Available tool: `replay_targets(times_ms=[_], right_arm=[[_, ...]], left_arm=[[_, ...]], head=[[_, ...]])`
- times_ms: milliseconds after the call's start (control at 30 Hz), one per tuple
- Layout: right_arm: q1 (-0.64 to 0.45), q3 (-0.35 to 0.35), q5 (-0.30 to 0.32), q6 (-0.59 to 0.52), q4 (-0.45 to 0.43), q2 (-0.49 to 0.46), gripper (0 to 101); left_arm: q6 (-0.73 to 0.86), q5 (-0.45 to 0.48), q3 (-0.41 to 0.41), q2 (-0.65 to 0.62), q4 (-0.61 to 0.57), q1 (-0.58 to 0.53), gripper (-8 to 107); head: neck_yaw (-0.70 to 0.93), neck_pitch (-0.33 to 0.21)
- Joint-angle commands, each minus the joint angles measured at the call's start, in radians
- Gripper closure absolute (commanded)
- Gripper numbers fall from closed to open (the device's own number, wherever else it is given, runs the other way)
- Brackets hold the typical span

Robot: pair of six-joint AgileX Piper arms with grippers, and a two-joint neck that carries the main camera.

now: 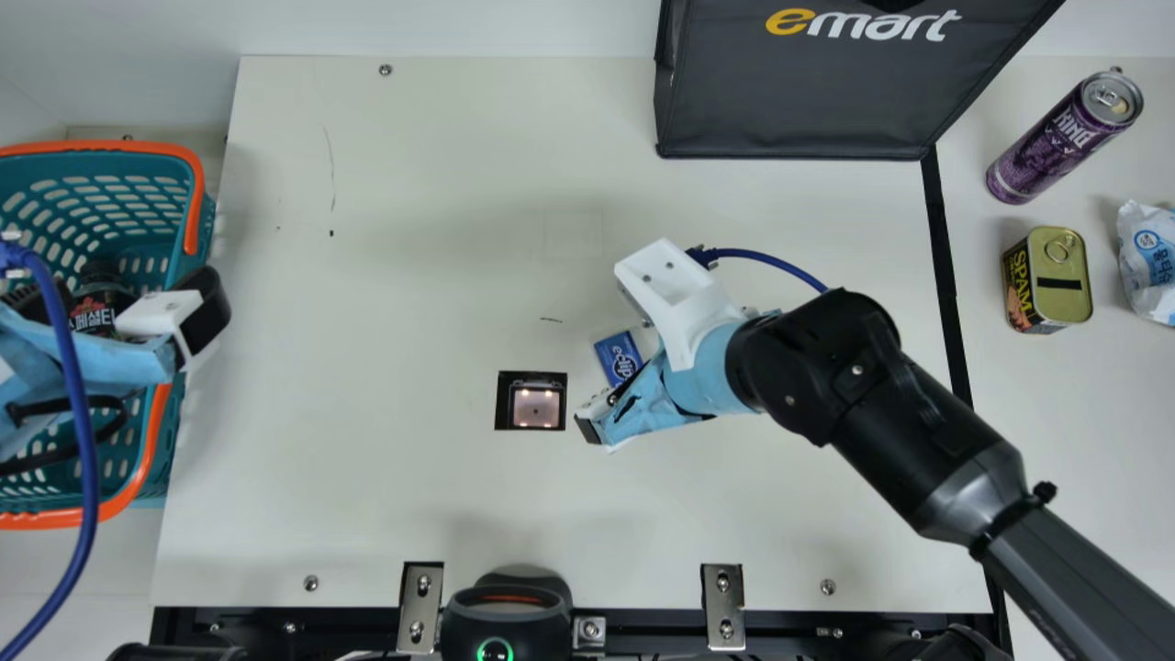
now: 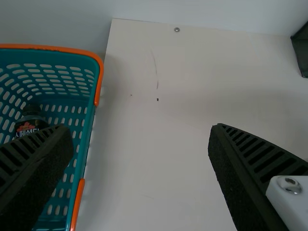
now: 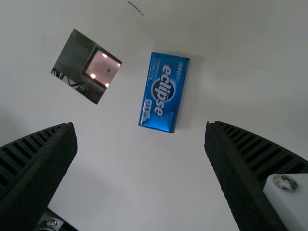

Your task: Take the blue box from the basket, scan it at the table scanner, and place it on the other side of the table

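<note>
Right gripper [image 1: 633,415] released, fingers spread, right of the table scanner [image 1: 531,401]. Blue box [image 3: 164,92] beyond its fingertips, ungripped, lying near the scanner. Right wrist view: box whole. Main view adds purple can [image 1: 1056,142], well right of the scanner.

Blue box [image 3: 164,92] flat on table [image 3: 139,178], printed face up, askew to scanner [image 3: 86,66] and near it. Scanner window lit pink. Right gripper [image 1: 626,386] wide open, box ahead of its tips, apart from both. Short dark mark [image 3: 135,8] on table past scanner.
</note>
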Motion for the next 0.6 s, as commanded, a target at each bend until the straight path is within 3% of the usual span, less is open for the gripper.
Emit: replay_targets(times_ms=[0,567], right_arm=[[0.009,0.002,-0.017,0.022,-0.024,0.014,6],[0.078,-0.02,-0.095,0.235,-0.199,0.157,6]], left_arm=[[0.0,0.0,0.0,0.0,0.0,0.0,9],[0.0,0.0,0.0,0.0,0.0,0.0,9]], head=[[0.0,-0.029],[0.0,-0.029]])
